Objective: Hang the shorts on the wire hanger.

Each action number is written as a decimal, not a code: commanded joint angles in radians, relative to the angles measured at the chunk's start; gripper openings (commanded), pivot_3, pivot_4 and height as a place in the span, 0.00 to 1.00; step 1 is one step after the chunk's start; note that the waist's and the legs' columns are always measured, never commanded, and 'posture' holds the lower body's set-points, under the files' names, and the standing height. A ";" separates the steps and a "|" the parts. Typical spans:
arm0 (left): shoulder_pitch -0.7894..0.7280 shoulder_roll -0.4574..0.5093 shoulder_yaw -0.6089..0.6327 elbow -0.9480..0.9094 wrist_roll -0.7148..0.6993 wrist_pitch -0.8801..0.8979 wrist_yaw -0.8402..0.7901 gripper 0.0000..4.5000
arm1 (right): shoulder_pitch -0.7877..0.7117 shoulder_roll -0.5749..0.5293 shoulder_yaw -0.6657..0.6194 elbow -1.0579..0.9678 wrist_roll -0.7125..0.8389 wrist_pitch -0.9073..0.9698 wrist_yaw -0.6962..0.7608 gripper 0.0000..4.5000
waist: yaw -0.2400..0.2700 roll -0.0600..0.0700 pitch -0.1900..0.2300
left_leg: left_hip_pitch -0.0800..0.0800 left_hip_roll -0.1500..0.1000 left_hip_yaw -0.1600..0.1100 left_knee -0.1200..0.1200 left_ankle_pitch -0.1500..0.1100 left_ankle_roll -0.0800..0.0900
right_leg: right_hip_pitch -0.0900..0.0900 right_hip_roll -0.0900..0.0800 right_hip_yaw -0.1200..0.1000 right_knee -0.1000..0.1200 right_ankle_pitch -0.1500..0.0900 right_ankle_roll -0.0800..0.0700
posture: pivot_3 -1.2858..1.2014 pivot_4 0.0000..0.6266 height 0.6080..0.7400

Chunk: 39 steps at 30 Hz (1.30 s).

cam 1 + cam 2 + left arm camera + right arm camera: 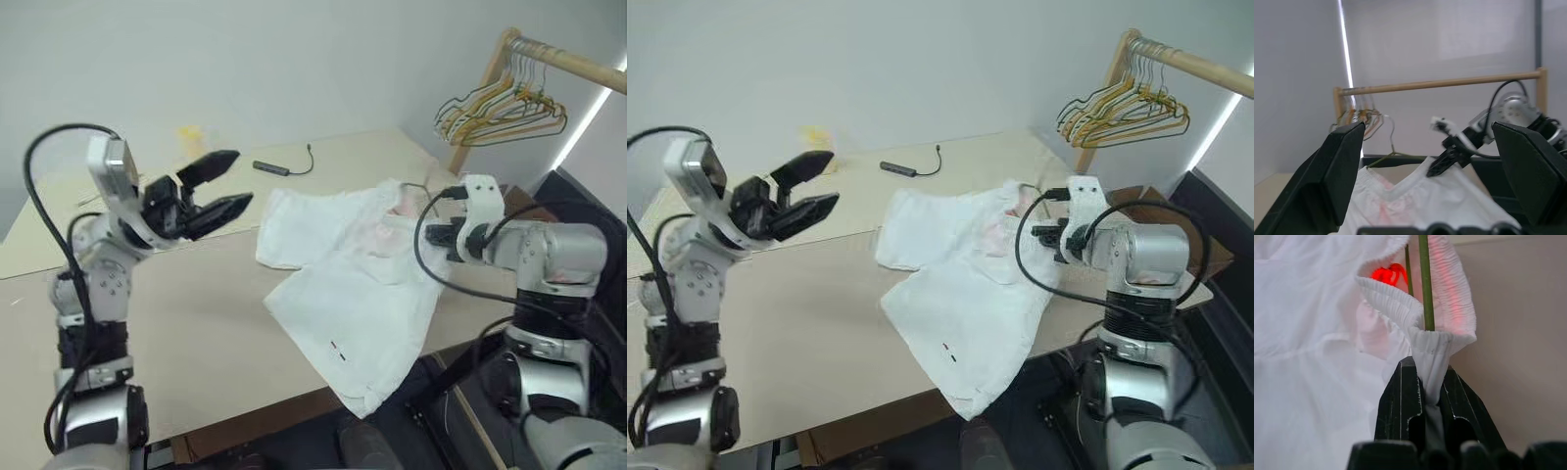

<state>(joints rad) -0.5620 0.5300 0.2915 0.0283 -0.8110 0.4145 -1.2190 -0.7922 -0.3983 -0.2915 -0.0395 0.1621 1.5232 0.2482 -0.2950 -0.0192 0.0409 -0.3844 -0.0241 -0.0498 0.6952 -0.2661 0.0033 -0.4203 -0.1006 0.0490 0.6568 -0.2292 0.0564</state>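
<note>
The right gripper (1426, 382) pinched the gathered waistband of the shorts (343, 294), which sprawled across the table (176, 323) toward its near right edge, the wire hanger (1423, 279) threaded inside the waistband. The left gripper (220, 186) hovered empty, jaws wide, at far left. Holding that pinch firm seemed key.

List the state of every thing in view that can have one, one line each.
left gripper: open, raised above the table, holding nothing.
right gripper: shut on the shorts' waistband.
shorts: spread on the table, one leg hanging over the near edge, waistband pinched.
wire hanger: its thin wire runs into the waistband opening.
bunched hangers: hanging on the wooden rail.
cable: lying loose on the table.
</note>
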 commanded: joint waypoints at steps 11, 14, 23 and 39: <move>0.049 -0.010 0.009 -0.143 -0.105 0.034 0.055 1.00 | -0.190 0.108 -0.227 0.111 -0.364 -0.107 -0.571 0.02 | -0.037 0.007 -0.004 | 0.001 -0.001 0.001 0.000 0.001 0.001 | 0.001 0.000 0.001 0.000 0.000 0.000 | 0.40 0.00 1.00; 0.057 -0.004 0.011 -0.151 -0.113 0.034 0.064 1.00 | -0.212 0.108 -0.240 0.112 -0.393 -0.159 -0.641 0.02 | -0.048 0.008 -0.005 | 0.003 -0.001 0.002 0.000 0.001 0.001 | 0.003 0.001 0.001 -0.001 0.000 0.001 | 0.40 0.00 1.00; 0.094 0.008 0.020 -0.191 -0.122 0.048 0.084 1.00 | -0.314 0.033 -0.272 0.183 -0.394 -0.382 -0.763 0.02 | -0.052 0.010 -0.003 | 0.019 0.000 0.001 -0.003 -0.001 0.004 | 0.024 0.004 0.000 -0.012 0.000 0.002 | 0.40 0.00 1.00; 0.119 0.027 0.020 -0.217 -0.128 0.031 0.107 1.00 | -0.504 -0.166 -0.484 0.624 -0.204 -0.519 -0.842 0.02 | -0.049 0.011 -0.003 | 0.030 0.001 0.009 -0.018 -0.005 0.010 | 0.034 0.007 0.006 -0.030 0.000 0.004 | 0.40 0.00 1.00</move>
<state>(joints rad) -0.4313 0.5453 0.3044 -0.1647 -0.9407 0.4611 -1.1121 -1.2454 -0.5364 -0.7780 0.5856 -0.0616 1.0531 -0.5801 -0.3442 -0.0085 0.0380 -0.3540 -0.0228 -0.0396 0.6767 -0.2710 0.0138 -0.3864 -0.0933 0.0560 0.6261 -0.2290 0.0601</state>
